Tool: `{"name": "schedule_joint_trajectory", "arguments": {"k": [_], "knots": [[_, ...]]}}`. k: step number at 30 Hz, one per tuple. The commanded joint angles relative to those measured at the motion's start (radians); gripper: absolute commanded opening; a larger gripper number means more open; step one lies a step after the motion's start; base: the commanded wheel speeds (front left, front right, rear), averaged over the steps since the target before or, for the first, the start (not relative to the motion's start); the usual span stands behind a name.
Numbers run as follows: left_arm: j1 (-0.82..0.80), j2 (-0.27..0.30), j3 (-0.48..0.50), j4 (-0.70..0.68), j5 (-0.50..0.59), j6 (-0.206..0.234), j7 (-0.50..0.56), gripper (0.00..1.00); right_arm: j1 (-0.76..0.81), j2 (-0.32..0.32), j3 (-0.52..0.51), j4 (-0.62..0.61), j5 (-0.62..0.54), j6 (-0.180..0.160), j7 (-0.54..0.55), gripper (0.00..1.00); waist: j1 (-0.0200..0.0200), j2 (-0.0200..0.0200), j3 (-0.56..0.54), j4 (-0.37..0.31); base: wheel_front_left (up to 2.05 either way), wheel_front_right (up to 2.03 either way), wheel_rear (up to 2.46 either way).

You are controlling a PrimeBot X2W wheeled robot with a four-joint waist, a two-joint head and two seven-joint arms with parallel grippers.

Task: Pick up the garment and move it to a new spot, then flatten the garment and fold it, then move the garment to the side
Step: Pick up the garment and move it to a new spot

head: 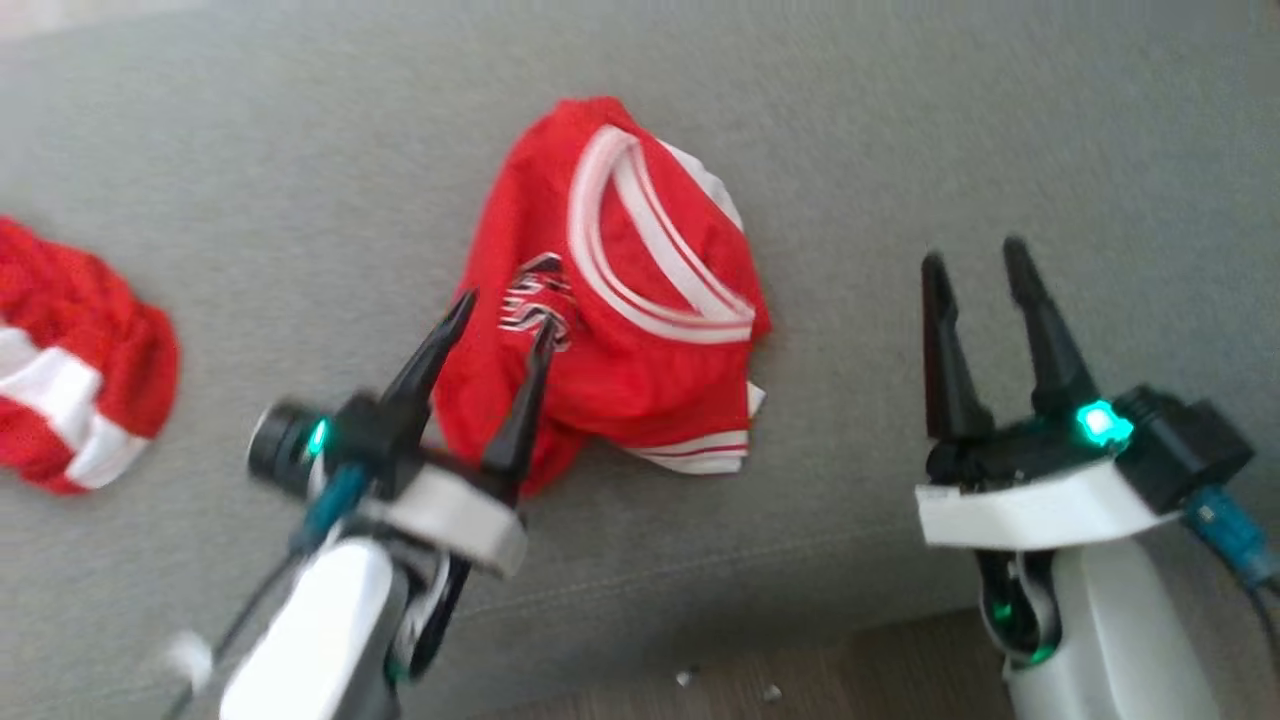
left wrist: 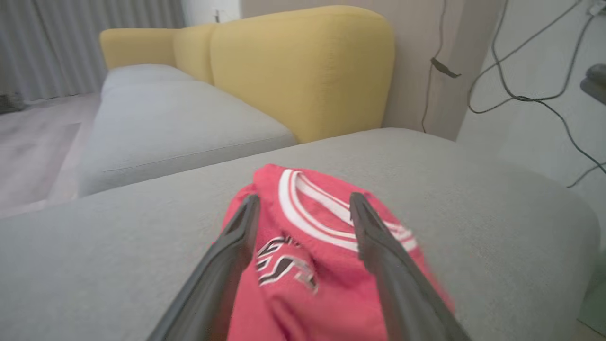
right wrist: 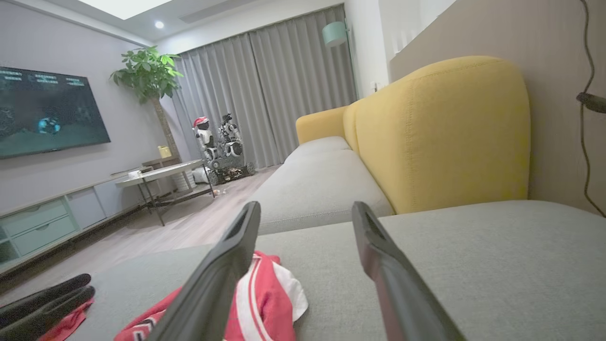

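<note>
The garment [head: 610, 290] is a red jersey with white trim and a dark printed logo. It lies crumpled in a heap on the grey sofa cushion [head: 900, 130]. My left gripper [head: 505, 314] is open, its two dark fingers spread over the heap's near left part, with nothing pinched between them. Along those fingers in the left wrist view, the left gripper [left wrist: 305, 198] points at the garment [left wrist: 326, 284], logo and collar between the tips. My right gripper [head: 975, 255] stands open and empty over bare cushion, to the right of the heap. The right gripper [right wrist: 307, 207] has the garment [right wrist: 265, 298] at its lower left.
A second red and white cloth [head: 70, 400] lies bunched at the cushion's left end. The cushion's front edge and wooden floor [head: 800, 680] run along the bottom. A yellow backrest [left wrist: 303, 66] rises behind, and cables [left wrist: 521, 94] hang on the wall.
</note>
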Motion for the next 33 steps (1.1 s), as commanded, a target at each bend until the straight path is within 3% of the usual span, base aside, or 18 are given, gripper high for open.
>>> {"name": "schedule_joint_trajectory", "arguments": {"k": [1,4,9,17,33], "knots": [[0.018,0.005,0.06,-0.058,0.022,0.017,-0.012,1.0,0.019,0.008,0.029,-0.017,-0.007,0.007,-0.008,1.0,0.0,-0.0001,-0.057,0.051,0.0,0.0,0.0],[0.121,-0.024,0.129,-0.129,0.05,0.052,-0.012,1.0,0.048,0.008,0.034,0.015,-0.017,0.007,-0.008,1.0,0.0,-0.0001,-0.108,0.094,0.0,0.0,0.0],[0.248,-0.064,0.208,-0.242,0.118,0.073,-0.012,1.0,0.107,0.008,0.021,0.081,-0.02,0.007,-0.008,1.0,0.0,-0.0001,-0.187,0.168,0.0,0.0,0.0],[0.408,-0.104,0.334,-0.343,0.198,0.112,-0.012,1.0,0.153,0.008,0.009,0.128,-0.007,0.007,-0.008,1.0,0.0,-0.0001,-0.237,0.216,0.0,0.0,0.0],[0.503,-0.117,0.367,-0.335,0.257,0.079,-0.012,1.0,0.208,0.008,0.013,0.155,-0.022,0.007,-0.008,1.0,0.0,-0.0001,-0.268,0.214,0.0,0.0,0.0]]}}
